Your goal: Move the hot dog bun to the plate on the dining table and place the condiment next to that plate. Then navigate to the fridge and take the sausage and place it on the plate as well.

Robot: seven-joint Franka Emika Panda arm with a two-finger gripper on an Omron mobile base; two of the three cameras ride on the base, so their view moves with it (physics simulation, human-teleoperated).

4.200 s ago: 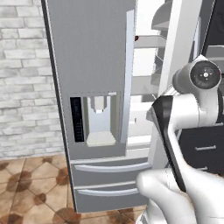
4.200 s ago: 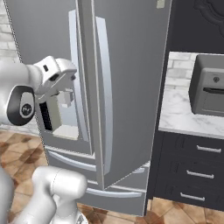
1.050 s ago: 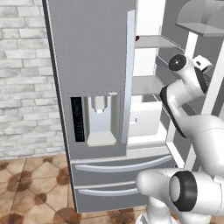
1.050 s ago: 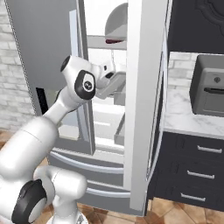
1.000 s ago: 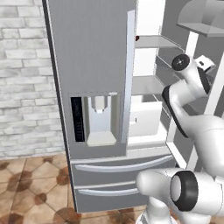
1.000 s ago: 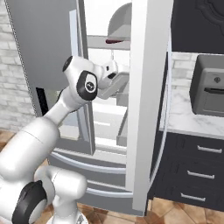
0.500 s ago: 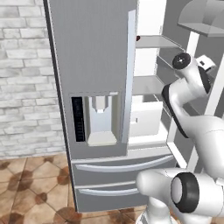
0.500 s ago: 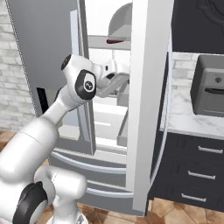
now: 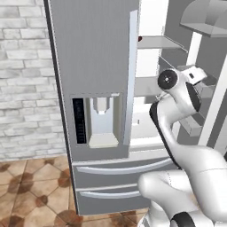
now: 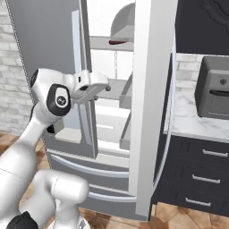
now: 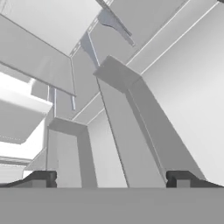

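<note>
A: What has changed in the last few seconds?

B: The right door of the tall silver-grey French-door fridge (image 10: pixel 49 49) now stands swung wide, where a few seconds ago it was only partly open. The white arm has since reached towards the opening, and over the last second it has clearly shifted.

A: And the tool?

B: The tool (image 11: pixel 113 178) is in front of the white shelved interior, its two dark fingertips (image 11: pixel 40 178) spread wide with nothing between them. In the right base view the hand sits level with the middle shelf, below the one that matters.

A: Where's the sausage?

B: The short slim dark red-brown sausage (image 10: pixel 117 42) lies on the upper shelf, near its front edge, above and to the right of the hand in that view. From the left base view only a small dark red tip (image 9: pixel 140 39) peeks past the door edge.

A: So what does that mean for the task?

B: I'd judge the fridge leg is under way: door open, arm at the opening, sausage not yet touched. The hand needs to rise to the upper shelf and close on it. The bun, plate and condiment are back at the dining table.

A: Any brand or writing to read?

B: None legible. The water dispenser panel (image 9: pixel 102 119) has a dark strip beside it, but no readable marks, and the dark grey appliance on the marble bench (image 10: pixel 199 123) carries no label I can make out
</note>
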